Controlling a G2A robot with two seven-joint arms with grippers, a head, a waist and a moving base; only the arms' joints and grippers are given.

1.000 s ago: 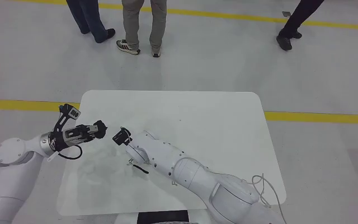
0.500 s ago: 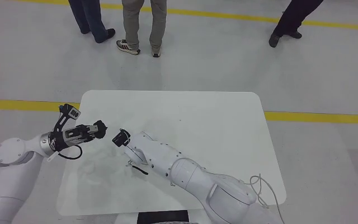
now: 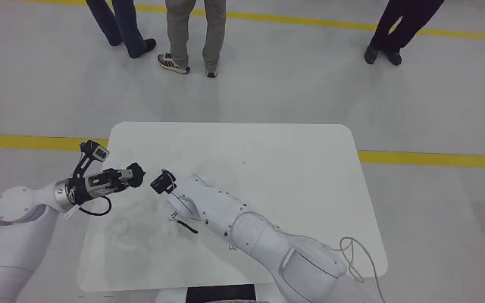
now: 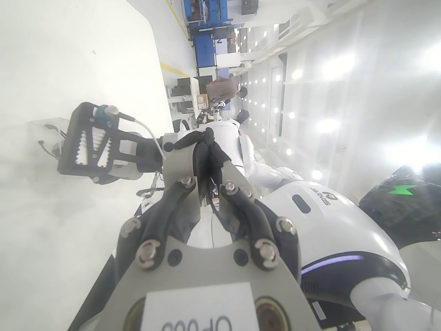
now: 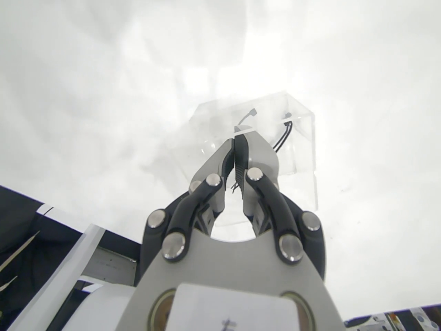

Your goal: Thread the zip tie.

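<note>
White table [image 3: 303, 151], yellow floor line [image 3: 424, 157] beyond. You see the right gripper [image 5: 235, 141] pinching a zip tie [image 5: 248, 116] by the clear box [image 5: 303, 160]; the left gripper [image 4: 206, 139] is pinched together.

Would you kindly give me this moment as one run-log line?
left gripper: shut | right gripper: shut, tip at clear box | zip ties: black, at box

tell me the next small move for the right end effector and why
Probably ease the right end effector a little toward the left end effector: both look shut, the right apparently pinching a thin black plastic zip tie, and a gap separates their tips above the white table.
</note>
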